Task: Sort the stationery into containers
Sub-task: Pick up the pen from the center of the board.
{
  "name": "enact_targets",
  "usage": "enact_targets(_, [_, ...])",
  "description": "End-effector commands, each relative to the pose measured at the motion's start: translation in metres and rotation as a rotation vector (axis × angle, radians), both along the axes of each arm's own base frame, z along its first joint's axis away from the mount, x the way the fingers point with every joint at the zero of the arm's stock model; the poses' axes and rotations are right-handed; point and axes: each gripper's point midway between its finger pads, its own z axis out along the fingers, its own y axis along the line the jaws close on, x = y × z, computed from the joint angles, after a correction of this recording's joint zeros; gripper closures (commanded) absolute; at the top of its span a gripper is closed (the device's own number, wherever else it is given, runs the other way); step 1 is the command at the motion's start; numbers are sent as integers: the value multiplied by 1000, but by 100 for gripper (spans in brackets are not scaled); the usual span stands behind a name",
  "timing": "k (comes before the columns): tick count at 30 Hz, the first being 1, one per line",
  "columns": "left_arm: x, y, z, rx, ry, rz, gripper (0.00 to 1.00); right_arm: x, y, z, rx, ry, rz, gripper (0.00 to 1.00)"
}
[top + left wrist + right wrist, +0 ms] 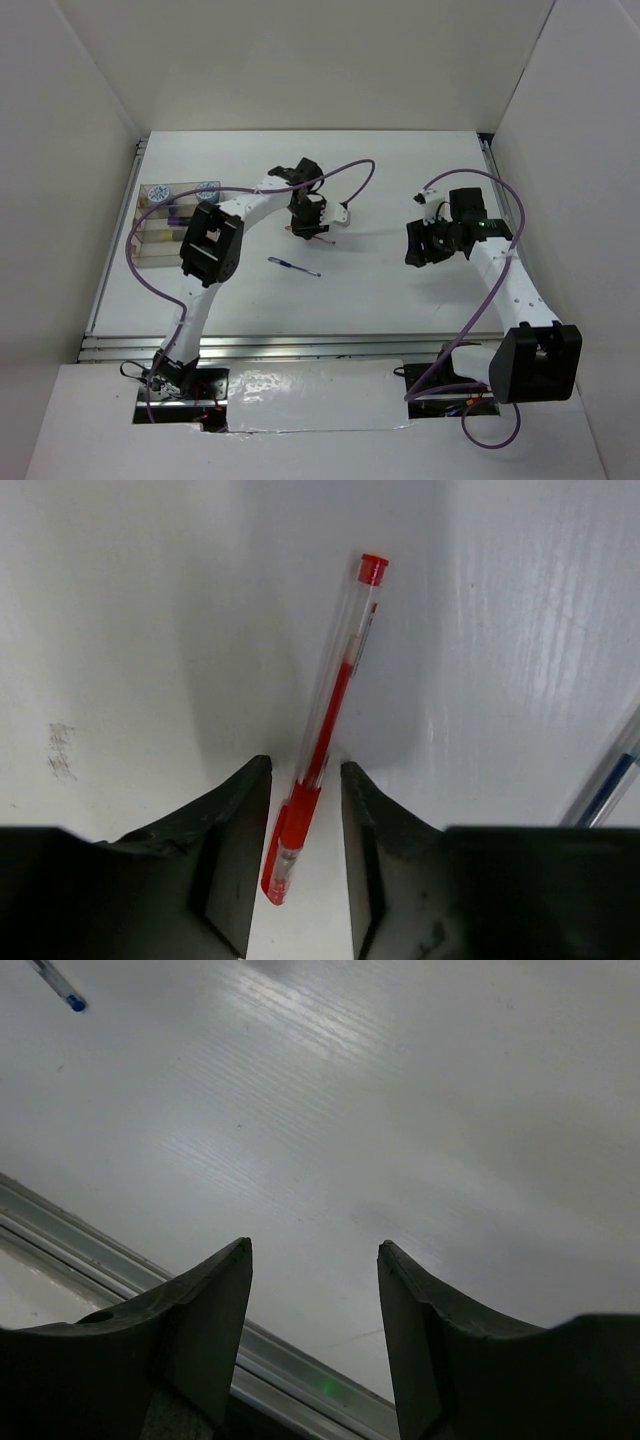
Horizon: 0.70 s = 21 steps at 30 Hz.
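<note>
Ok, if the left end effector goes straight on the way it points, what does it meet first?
Probably the red pen, lying on the table between the open fingers of the left end effector; depth is unclear.

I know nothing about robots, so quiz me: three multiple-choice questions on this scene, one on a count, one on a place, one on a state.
1. How many pens lie loose on the table? A) one B) two C) four
2. Where on it is the red pen? A) at its far edge B) between the left fingers C) at its near edge
3. The right fingers are: A) open, holding nothing B) shut, empty C) shut on a pen
Key: 1B, only the red one and a blue pen show. 2B, a finger stands either side. 3A, bare table shows through their gap.
</note>
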Motion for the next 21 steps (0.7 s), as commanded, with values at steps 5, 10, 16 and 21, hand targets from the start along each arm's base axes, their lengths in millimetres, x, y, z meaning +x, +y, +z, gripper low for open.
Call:
enact_targets(5, [-26, 6, -18, 72, 68, -108, 70, -1, -8, 11, 4, -40, -5, 40])
enact_targets(10, [-48, 26, -5, 103, 94, -67, 92, 1, -6, 19, 10, -46, -1, 41])
enact_targets(16, [-40, 65, 90, -69, 59, 130, 100, 1, 3, 23, 45, -40, -4, 41])
enact_targets(21, [-48, 135, 178, -199, -53, 197, 100, -2, 24, 20, 39, -37, 48, 41])
